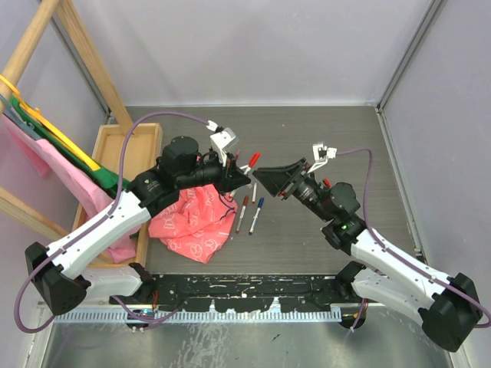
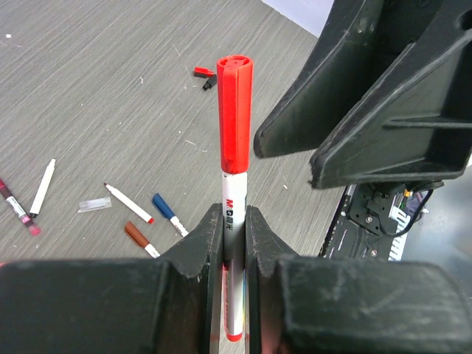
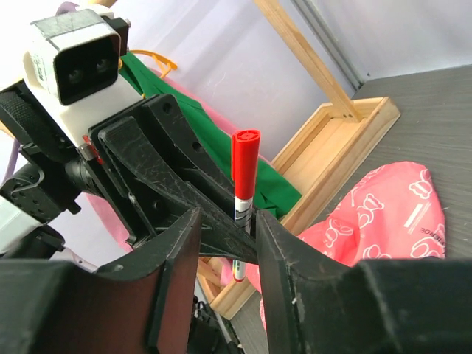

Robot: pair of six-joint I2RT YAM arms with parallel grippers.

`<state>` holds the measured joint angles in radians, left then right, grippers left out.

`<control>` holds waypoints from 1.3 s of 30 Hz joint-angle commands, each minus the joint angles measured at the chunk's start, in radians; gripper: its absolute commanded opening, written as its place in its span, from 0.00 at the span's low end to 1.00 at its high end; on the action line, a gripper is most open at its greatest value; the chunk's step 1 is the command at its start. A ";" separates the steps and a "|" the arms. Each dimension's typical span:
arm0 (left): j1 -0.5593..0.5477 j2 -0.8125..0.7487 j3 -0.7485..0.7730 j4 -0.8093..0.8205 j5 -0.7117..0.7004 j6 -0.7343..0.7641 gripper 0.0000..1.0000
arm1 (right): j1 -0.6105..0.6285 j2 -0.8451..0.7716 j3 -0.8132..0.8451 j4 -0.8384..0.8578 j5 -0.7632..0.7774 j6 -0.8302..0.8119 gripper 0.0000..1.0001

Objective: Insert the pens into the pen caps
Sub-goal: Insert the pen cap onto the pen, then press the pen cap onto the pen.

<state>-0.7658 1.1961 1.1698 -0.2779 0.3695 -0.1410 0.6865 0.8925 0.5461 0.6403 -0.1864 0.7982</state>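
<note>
My left gripper [image 2: 234, 225] is shut on the white barrel of a pen [image 2: 234, 221] and holds it upright above the table. A red pen cap [image 2: 234, 114] sits on that pen's top end. In the top view the cap [image 1: 252, 159] shows between the two grippers. My right gripper [image 3: 225, 221] stands open right in front of the capped pen [image 3: 242, 210], its jaws apart and touching nothing. More pens lie on the table, one blue-capped [image 2: 168, 212], one dark red-capped [image 2: 140, 237] and one uncapped [image 2: 127, 202].
A pink patterned cloth [image 1: 196, 218] lies left of the loose pens [image 1: 249, 213]. A wooden tray [image 1: 126, 153] with pink and green fabric stands at the left edge. A red cap [image 2: 203, 71] and a black cap [image 2: 209, 83] lie farther out on the table.
</note>
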 commanded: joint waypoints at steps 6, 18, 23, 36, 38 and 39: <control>-0.001 -0.026 0.016 0.074 0.006 0.011 0.00 | 0.003 -0.077 0.162 -0.248 0.161 -0.104 0.49; -0.001 -0.029 0.014 0.084 0.070 0.012 0.00 | 0.004 0.054 0.313 -0.297 0.174 -0.099 0.59; 0.000 -0.036 0.010 0.090 0.071 0.011 0.00 | 0.003 0.066 0.301 -0.263 0.138 -0.087 0.57; 0.000 -0.041 0.010 0.091 0.076 0.009 0.00 | 0.002 0.073 0.271 -0.177 0.073 -0.071 0.37; 0.000 -0.043 0.011 0.091 0.074 0.009 0.00 | 0.003 0.077 0.267 -0.179 0.070 -0.072 0.33; -0.001 -0.044 0.010 0.093 0.072 0.008 0.00 | 0.003 0.079 0.264 -0.179 0.069 -0.075 0.31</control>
<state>-0.7658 1.1904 1.1698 -0.2565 0.4248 -0.1406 0.6861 0.9733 0.8139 0.3954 -0.0914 0.7181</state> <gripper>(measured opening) 0.119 0.344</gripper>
